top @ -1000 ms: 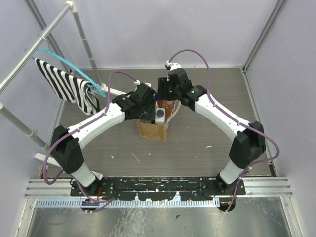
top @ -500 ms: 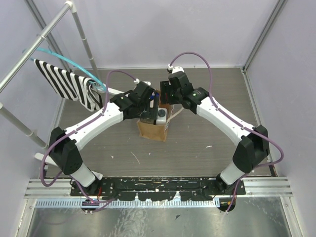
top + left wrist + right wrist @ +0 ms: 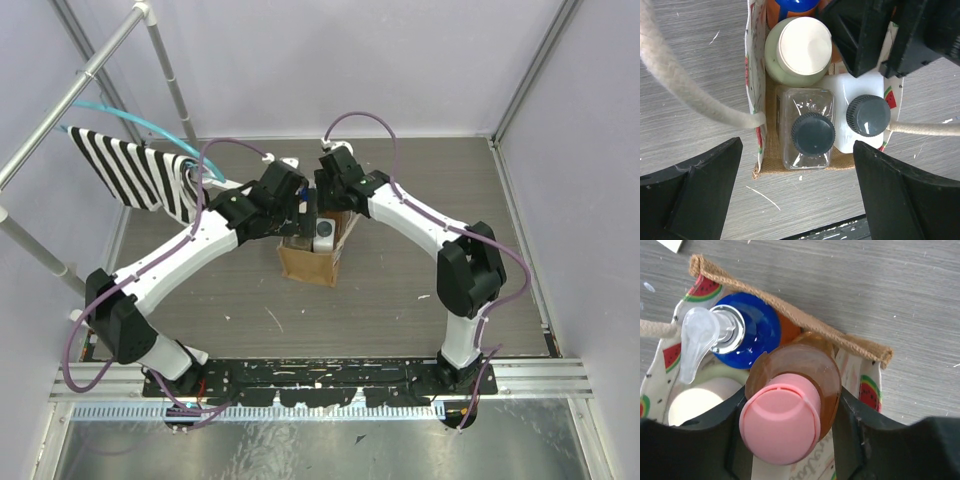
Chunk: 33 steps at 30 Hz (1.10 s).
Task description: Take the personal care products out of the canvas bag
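L pincer (image 3: 797, 167) is the big change: a sec ago it was mostly open over the canvas bag (image 3: 308, 265). Now its fingers are spread as wide as they go, one each side of the bag's near end, w/ nothing pinched, just air above the caps. L arm also sits a bit further back than before. R arm has swung in meanwhile, elbow pulled toward centre. R pincer (image 3: 790, 422) is down at the bag's far end, pinching the pink-capped orange bottle (image 3: 785, 405) by its shoulders. That bottle looks tilted, cap nearer the cam than its neighbours, but its base is hidden, so can't tell if it's off the bag floor. Bag itself hasn't shifted; it stands upright mid-worktop (image 3: 400, 300). All five products are in it. Clear bottle (image 3: 807, 125) & white bottle w/ black cap (image 3: 867, 117) sit side by side at the near end, olive bottle w/ cream cap (image 3: 800, 50) is behind the clear one, and the blue-capped pump bottle (image 3: 742, 330) is just beside the pink one at the far end. What it means, prob.: L has let go of whatever it had, so the bag is unheld while R has a bottle ready to pull. The packing is tight, so the bag may ride up w/ it. Nothing is out yet, so the task is at its start.
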Tool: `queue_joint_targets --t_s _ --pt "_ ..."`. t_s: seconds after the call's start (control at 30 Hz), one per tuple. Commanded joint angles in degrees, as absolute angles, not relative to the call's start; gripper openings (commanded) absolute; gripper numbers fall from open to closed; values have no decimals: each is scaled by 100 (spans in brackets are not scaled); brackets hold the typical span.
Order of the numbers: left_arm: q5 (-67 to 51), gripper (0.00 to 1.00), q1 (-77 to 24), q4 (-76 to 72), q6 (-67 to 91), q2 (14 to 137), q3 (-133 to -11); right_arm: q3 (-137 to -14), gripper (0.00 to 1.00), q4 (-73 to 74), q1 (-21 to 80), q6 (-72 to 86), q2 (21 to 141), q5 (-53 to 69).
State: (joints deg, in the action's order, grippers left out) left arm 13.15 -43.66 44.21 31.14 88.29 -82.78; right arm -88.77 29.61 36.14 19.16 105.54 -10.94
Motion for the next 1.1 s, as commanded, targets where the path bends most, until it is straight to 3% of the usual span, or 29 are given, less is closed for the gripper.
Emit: queue_joint_targets --t_s 0.0,0.1,0.23,0.57,0.7,0.83,1.07 --pt "1336 100 -4374 4480 3138 8551 -8499 -9292 24 2947 3703 1833 10643 -1603" --pt "1329 100 -4378 4477 3137 8531 -8499 -9486 8 2962 3785 1728 10326 -1839" --pt "1303 98 -4383 4368 3160 8631 -8526 -9723 5 2927 3905 1626 9566 -2117" --pt "1248 59 -4433 4402 3049 9328 -8871 -10377 5 3420 3779 1167 8382 -3022" --pt "1204 48 -4447 4572 3067 9541 -8912 -10112 5 3454 3452 1227 8202 -2918" --pt "1289 48 -4457 4776 3076 9642 -8927 -9597 5 3333 3001 1383 8044 -2579" --pt "1201 56 -4479 5050 3092 9868 -8895 -8524 5 2969 2321 1677 7970 -1975"
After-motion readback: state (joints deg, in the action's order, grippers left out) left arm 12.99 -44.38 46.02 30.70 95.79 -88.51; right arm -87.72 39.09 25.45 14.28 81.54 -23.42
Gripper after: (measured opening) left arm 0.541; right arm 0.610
